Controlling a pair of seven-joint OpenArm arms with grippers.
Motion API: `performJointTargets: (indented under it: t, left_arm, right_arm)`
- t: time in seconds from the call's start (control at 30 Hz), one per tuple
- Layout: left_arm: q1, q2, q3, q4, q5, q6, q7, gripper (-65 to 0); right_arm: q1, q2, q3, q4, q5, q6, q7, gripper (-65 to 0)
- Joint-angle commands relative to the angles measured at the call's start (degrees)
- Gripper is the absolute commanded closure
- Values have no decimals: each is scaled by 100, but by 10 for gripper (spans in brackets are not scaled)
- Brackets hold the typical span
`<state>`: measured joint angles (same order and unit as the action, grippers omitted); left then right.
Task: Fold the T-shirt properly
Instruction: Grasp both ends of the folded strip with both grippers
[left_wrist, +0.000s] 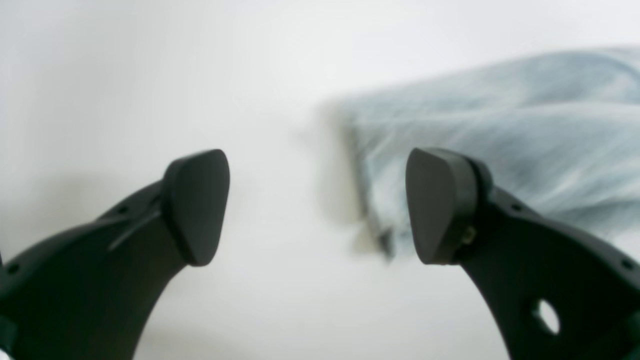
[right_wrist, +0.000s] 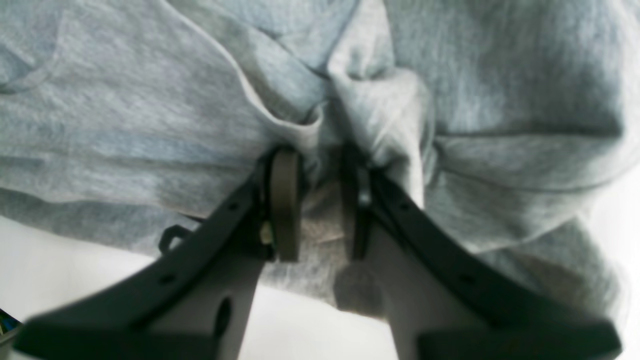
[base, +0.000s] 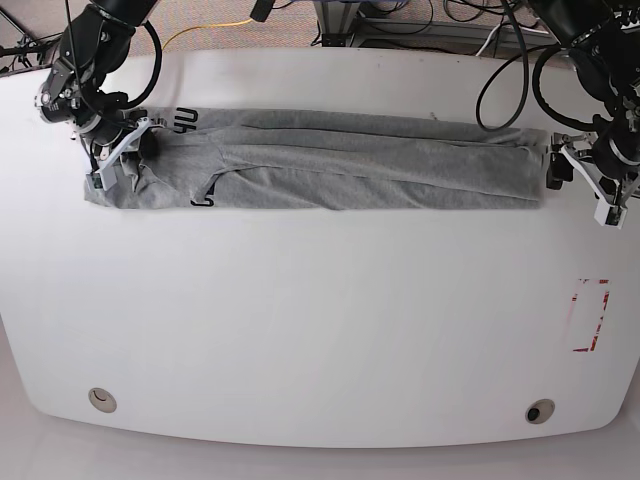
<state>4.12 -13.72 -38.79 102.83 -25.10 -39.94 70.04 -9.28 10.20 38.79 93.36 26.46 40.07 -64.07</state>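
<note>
- Looking through the left wrist view, the left pincer (left_wrist: 317, 207) stands wide apart and empty over bare table (left_wrist: 150, 75), the T-shirt (left_wrist: 500, 135) edge just beside one jaw.
- In the right wrist view, the right pincer (right_wrist: 317, 205) is clamped on a bunched fold of grey cloth; pulling now, with only one end held, could drag the strip askew.
- From the base view, the T-shirt lies as a long band across the table's far half, one arm bent down at each end.
</note>
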Motion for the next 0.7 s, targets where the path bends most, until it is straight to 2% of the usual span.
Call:
performJointTargets:
  t: [0.0,0.3,0.43,0.67]
  left_arm:
    - [-117,-171,50,-160,-281,-6,-72,-525]
    - [-126,-250,41,-1364,-949,-6,-37,-525]
    - [-126,-224,76,-1698,-1011,-6,-37,-525]
    - [-117,-136,551,-1927,-1037,-6,-37,-522]
  right_arm:
    - [27,75,20,101,-4,-7,47,-138]
    - [36,75,20,101,-22,-7,12,-133]
    - [62,84,29,66,-39,-7,29,-133]
    - [62,75,20,75,-22,-7,29,-133]
